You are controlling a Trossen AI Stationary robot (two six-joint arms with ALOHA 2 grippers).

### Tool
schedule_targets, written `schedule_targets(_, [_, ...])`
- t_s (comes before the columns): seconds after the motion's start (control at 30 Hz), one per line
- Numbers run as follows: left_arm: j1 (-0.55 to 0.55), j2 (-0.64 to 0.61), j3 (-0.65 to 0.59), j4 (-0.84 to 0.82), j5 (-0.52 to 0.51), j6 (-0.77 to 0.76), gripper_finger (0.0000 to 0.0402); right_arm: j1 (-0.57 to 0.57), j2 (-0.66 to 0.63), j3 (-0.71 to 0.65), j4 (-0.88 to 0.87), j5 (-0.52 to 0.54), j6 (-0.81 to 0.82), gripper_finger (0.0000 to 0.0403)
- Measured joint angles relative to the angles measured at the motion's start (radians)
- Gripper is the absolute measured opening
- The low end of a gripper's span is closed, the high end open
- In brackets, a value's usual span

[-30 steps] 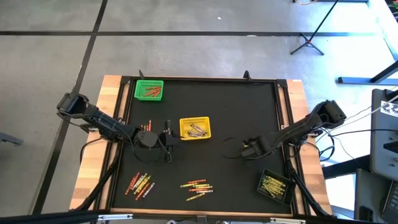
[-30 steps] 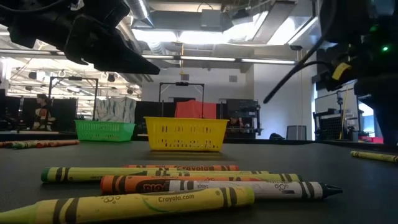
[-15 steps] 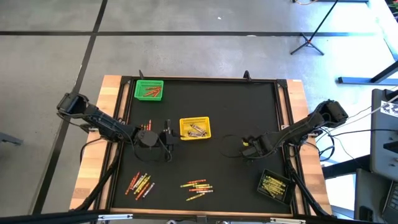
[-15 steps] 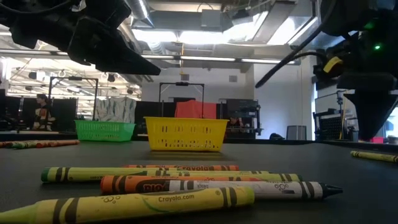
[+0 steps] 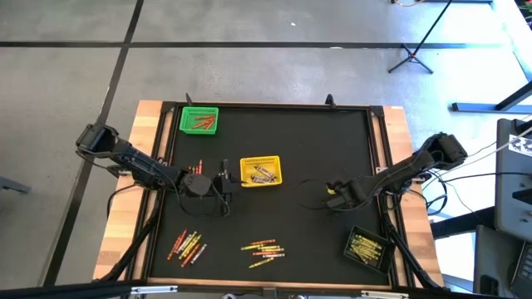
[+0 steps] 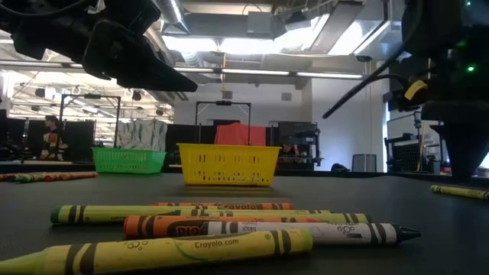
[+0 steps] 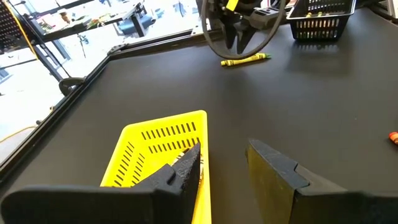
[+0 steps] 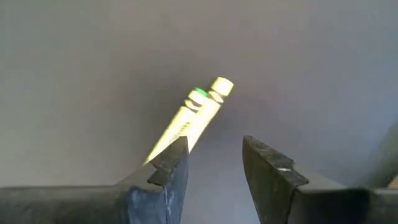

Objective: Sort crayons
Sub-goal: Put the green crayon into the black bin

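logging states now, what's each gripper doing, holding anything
Left gripper: open, empty, beside the yellow basket.
Right gripper: open, holding nothing, just above a yellow-green crayon.

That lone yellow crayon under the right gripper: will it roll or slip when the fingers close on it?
The yellow crayon is a thin round stick lying flat on the smooth black mat, so a nudge would probably roll it. It looks stiff and light. The right gripper stands open and offset from it, so one finger may push it aside.
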Motion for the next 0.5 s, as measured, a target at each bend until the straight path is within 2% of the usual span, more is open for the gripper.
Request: schedule_targets(0.5, [0.0, 0.0, 0.0, 0.0, 0.0, -0.001, 0.0115, 0.0, -0.02, -0.105, 0.115, -0.036, 0.054, 0.0149])
